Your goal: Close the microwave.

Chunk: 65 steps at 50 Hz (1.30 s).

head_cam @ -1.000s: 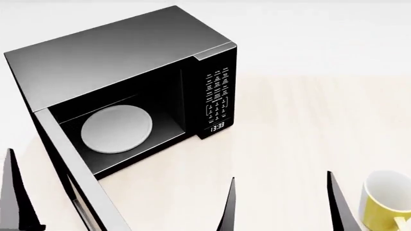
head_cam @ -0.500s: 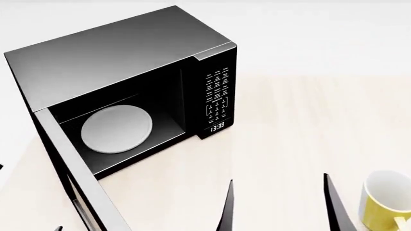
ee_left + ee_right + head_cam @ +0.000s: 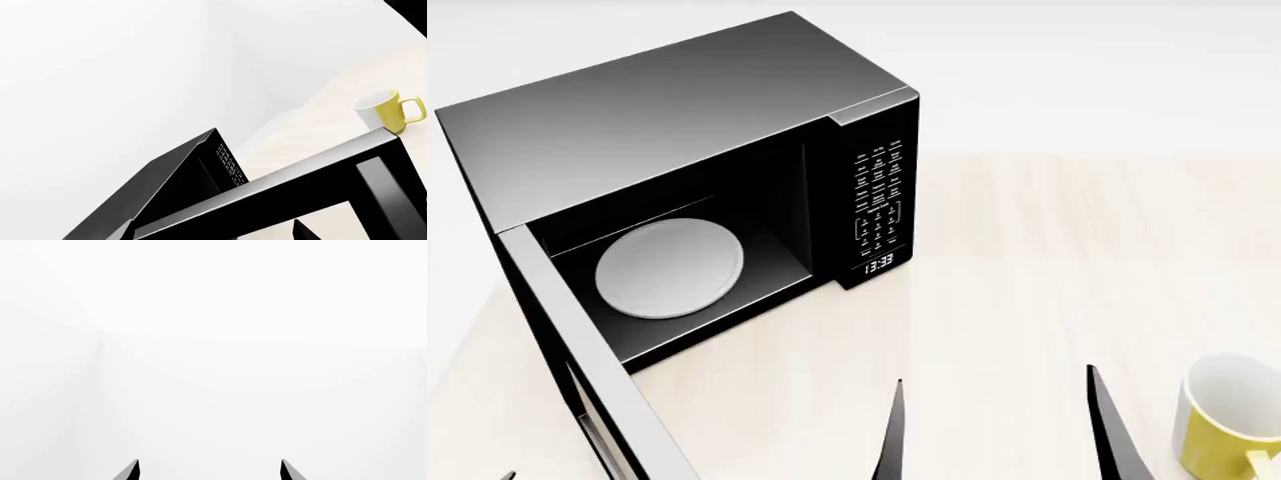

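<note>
Microwave [image 3: 694, 190] sits at the back left of a pale wooden table [image 3: 1041, 260], black with a grey top. Its door [image 3: 581, 370] hangs wide open, swung toward the robot at the left, so the dark inside and the white round plate [image 3: 670, 268] show. The keypad [image 3: 878, 195] and lit clock [image 3: 878, 263] face the open table. Plain white walls stand behind, meeting in a corner.

A yellow mug [image 3: 1228, 420] with a white inside stands near the table's front right, well apart from the microwave. Nothing lies between door and oven opening.

The right gripper [image 3: 994, 430] shows as two dark fingertips spread wide at the lower edge, holding nothing. In the left wrist view, the door's top edge [image 3: 293, 180] crosses close to the camera; whether the left claw is open cannot be told.

Since a second ago, the left fingertips have dropped almost out of the head view, and the right ones have shifted slightly left.
</note>
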Motion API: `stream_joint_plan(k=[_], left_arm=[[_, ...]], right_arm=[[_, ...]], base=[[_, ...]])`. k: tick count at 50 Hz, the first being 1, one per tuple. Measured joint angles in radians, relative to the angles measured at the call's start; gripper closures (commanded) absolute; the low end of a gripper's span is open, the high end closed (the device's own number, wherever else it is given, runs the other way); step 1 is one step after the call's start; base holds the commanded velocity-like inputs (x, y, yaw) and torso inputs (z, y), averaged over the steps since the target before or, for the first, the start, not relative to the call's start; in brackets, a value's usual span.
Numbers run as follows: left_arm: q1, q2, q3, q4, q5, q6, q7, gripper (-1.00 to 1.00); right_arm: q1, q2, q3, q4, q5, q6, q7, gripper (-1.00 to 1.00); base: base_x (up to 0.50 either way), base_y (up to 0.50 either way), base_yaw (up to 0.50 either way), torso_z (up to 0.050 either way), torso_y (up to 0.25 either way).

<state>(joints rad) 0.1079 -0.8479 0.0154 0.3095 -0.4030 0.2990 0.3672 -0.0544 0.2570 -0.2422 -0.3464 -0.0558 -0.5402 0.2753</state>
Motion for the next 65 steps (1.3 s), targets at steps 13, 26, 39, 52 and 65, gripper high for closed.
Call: stream_joint_plan(k=[13, 26, 39, 52, 65], left_arm=[[-0.120, 0.053, 0.071, -0.156, 0.072, 0.007, 0.034, -1.00], [-0.237, 0.118, 0.166, -0.289, 0.135, 0.020, 0.092, -1.00], [-0.300, 0.159, 0.225, -0.359, 0.164, 0.032, 0.132, -1.00], [-0.348, 0.213, 0.264, -0.413, 0.156, 0.041, 0.157, -1.00], [-0.377, 0.257, 0.294, -0.447, 0.100, 0.010, 0.191, -1.00]], right_arm=[[0.000, 0.005, -0.012, 0.009, 0.001, -0.002, 0.003, -1.00], [0.001, 0.011, -0.021, 0.019, 0.002, -0.005, 0.007, -1.00], [0.001, 0.016, -0.030, 0.027, 0.007, -0.008, 0.012, -1.00], [0.001, 0.027, -0.043, 0.028, 0.031, -0.014, 0.009, -1.00], [0.001, 0.037, -0.052, 0.026, 0.047, -0.019, 0.008, -1.00]], base=[[0.00, 0.00, 0.00, 0.000, 0.000], [0.00, 0.00, 0.00, 0.000, 0.000], [0.00, 0.00, 0.00, 0.000, 0.000], [0.00, 0.00, 0.00, 0.000, 0.000], [0.00, 0.00, 0.00, 0.000, 0.000]])
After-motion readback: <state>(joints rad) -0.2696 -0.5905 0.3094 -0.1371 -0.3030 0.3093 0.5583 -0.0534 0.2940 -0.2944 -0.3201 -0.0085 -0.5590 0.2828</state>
